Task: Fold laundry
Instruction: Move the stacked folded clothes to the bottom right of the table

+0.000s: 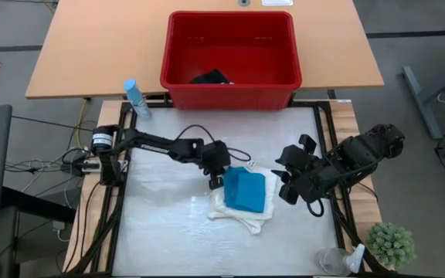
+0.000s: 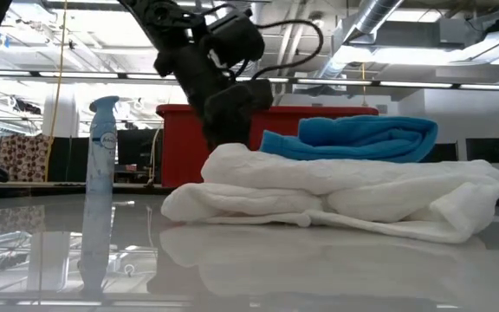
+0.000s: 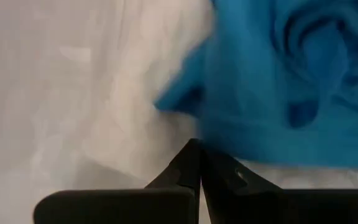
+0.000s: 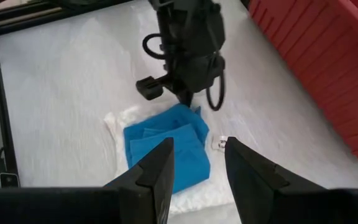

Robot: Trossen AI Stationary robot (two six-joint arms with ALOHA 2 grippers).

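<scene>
High view: the folded blue garment (image 1: 246, 191) lies on the cream cloth (image 1: 234, 212) mid-table. The left gripper (image 1: 215, 182), fingers pressed together, sits at the blue's edge, perhaps touching. The right gripper (image 1: 286, 185) hovers beside, parted, empty. A dark garment (image 1: 211, 77) lies in the basket (image 1: 230, 93).

Folded turquoise garment (image 1: 245, 191) stacked on folded cream cloth (image 1: 230, 210), touching closed left gripper (image 1: 215, 182); navy garment (image 1: 211, 77) well beyond it.
</scene>
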